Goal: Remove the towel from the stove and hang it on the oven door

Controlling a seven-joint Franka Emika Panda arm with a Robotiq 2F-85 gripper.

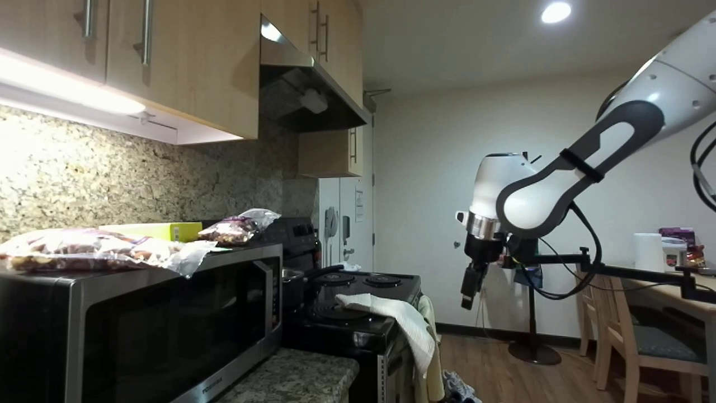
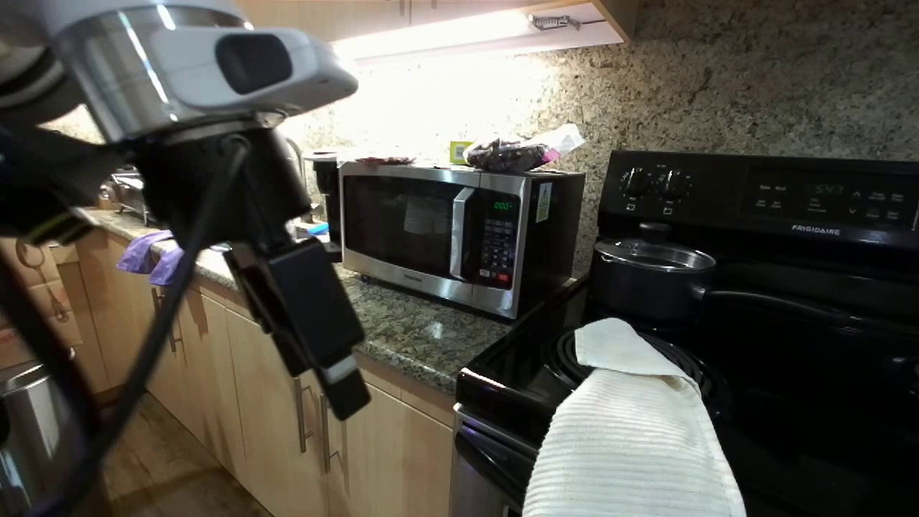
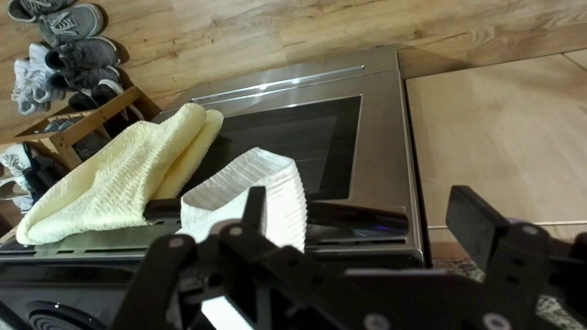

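White towel (image 1: pixel 400 314): on the stove (image 1: pixel 352 338), draped over its front edge.
Ribbed weave (image 2: pixel 624 441): likely light, limp, hardly slippery.
Folded flap (image 2: pixel 623 348): probably best hold, towel's twelve o'clock in an exterior view.
Claw (image 3: pixel 360 213): spread, empty.

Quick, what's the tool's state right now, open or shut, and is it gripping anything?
Tool: open wide, holding nothing.

Both exterior views share the stove (image 1: pixel 351 334) and microwave (image 2: pixel 431 230), from opposite ends; the wrist view looks down the oven door (image 3: pixel 332 146).
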